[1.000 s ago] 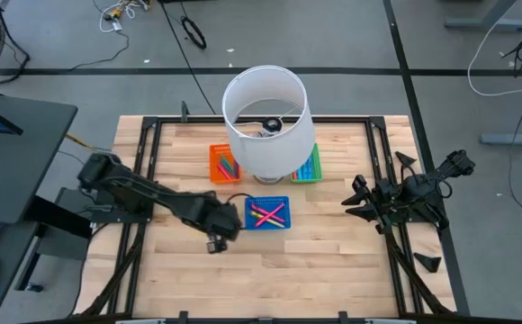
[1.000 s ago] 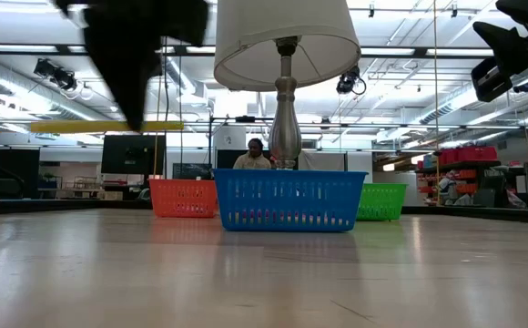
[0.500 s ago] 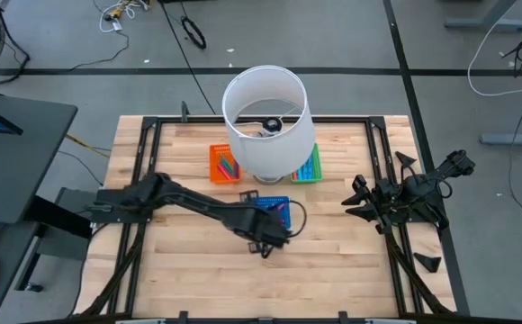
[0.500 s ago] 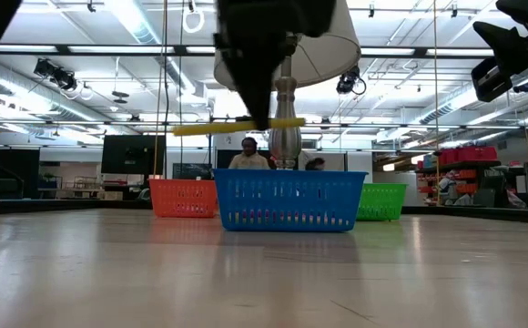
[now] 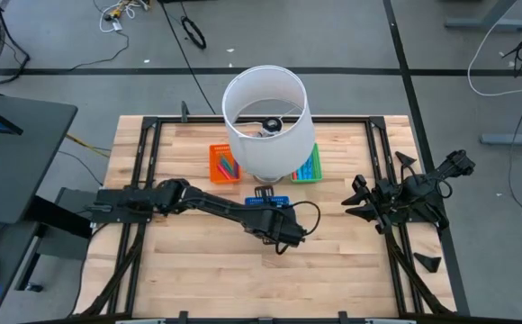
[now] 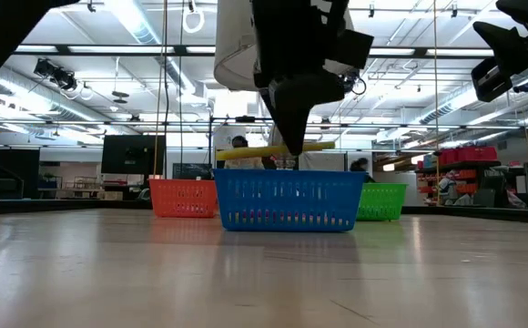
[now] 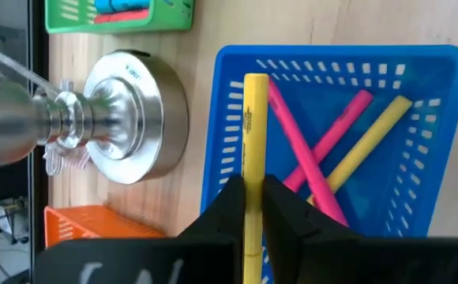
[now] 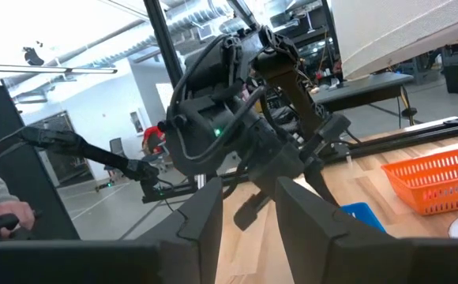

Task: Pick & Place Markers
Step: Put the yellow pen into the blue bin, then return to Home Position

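Trays: three square ones on the bench (image 5: 189, 261) — orange tray (image 5: 224, 164), green tray (image 5: 309, 167), blue tray (image 7: 418, 118). The blue one stands nearest the front and is largely covered by the left arm in the high view; the green one is partly hidden under the lampshade.

Lamp (image 5: 265, 121): one, white shade, metal base (image 7: 126, 118) standing between the three trays.

Markers, counted where visible:
- One yellow marker (image 7: 254, 142), clamped between the closed fingers (image 7: 221, 213) of the left gripper (image 7: 253, 207), held level just above the blue tray's rim; also seen in the low view (image 6: 264, 151).
- Three inside the blue tray: two pink markers (image 7: 328, 138) crossing each other and one further yellow marker (image 7: 367, 146). Their lower ends are visible inside the tray.
- Orange tray: a few markers (image 5: 227, 166), colours and number too small to count.
- Green tray: red and blue markers (image 7: 122, 8), cropped by the frame edge.

Right gripper (image 8: 249, 185): one, parked at the bench's right edge, fingers partly apart, holding nothing.

People: figures beyond the bench, small and indistinct.
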Robot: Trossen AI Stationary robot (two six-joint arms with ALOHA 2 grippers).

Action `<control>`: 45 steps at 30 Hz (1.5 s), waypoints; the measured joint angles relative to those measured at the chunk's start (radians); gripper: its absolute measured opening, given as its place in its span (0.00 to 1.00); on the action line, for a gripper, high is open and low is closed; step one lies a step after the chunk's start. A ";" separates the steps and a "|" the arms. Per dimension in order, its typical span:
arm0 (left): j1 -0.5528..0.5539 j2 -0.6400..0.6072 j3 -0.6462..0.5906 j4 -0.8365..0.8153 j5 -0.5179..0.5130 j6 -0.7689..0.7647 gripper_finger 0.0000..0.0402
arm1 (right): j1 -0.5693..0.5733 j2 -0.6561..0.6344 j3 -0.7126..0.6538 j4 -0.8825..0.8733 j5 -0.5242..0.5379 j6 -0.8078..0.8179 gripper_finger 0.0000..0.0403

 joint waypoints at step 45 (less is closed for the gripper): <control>0.000 0.029 -0.010 0.102 0.259 0.087 0.57 | 0.000 0.004 0.000 0.000 0.000 0.000 0.29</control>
